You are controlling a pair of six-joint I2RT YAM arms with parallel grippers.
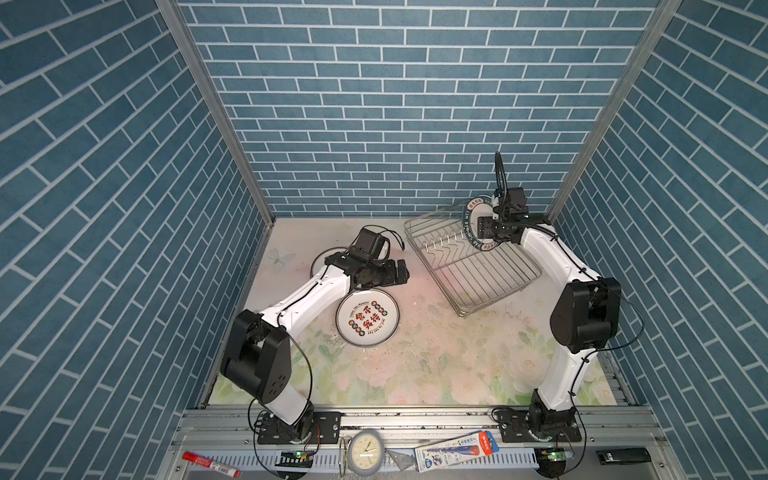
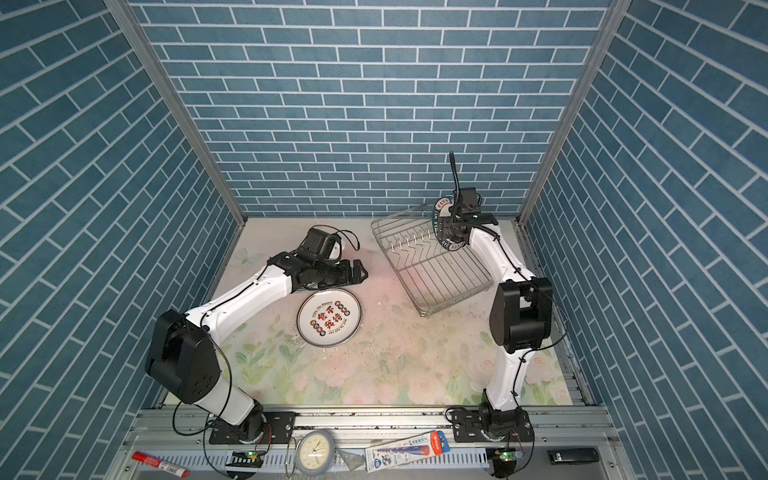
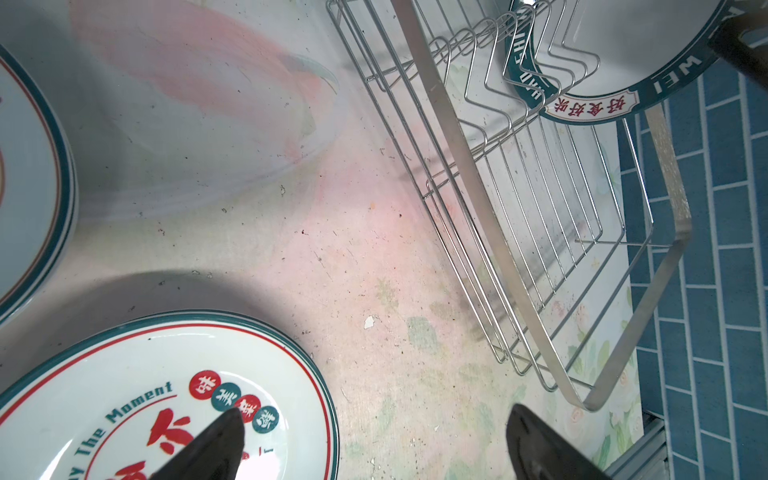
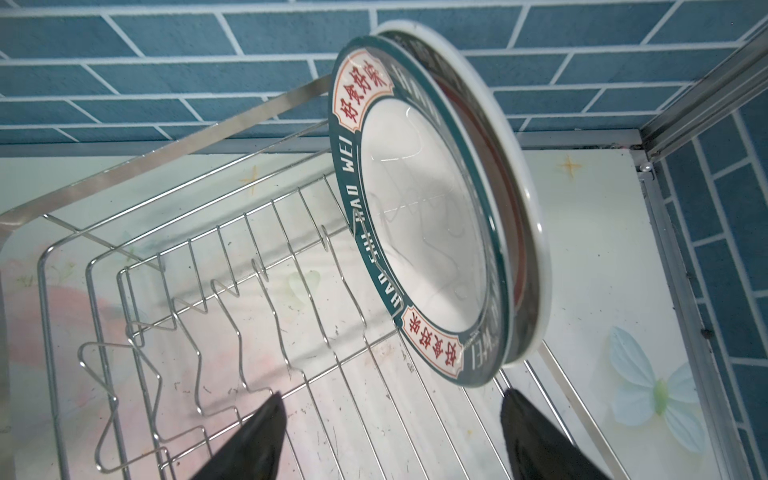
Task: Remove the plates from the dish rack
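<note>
The dish rack [image 1: 488,284] is nearly empty: most of its prongs stand bare, and only two plates are in it, upright and close together at its far end. They are a green-rimmed plate [image 4: 424,232] and a second plate [image 4: 538,232] just behind it that shows a plain white back. Well apart from the rack, on the table, a red-lettered plate [image 1: 368,318] lies flat and face up. Farther from the rack, another plate [image 1: 321,259] is half hidden under the left arm; whether it is one plate or a small stack I cannot tell. By my judgement most of the unloading is done and these last two plates are what is left. The right gripper [image 4: 392,395] is above the rack beside the green-rimmed plate. Its jaws are spread and grip nothing, with one tip just beside the plate's edge. The left gripper [image 3: 374,411] hovers beside the rack, partly over the red-lettered plate, jaws spread wide and empty. The flat plate reads "Enjoy The Moment" in green above large red Chinese characters and a row of small red and green discs. The racked plate's rim reads "HAO SHI HAO WEI" in white on green, broken by cream panels of red characters.
</note>
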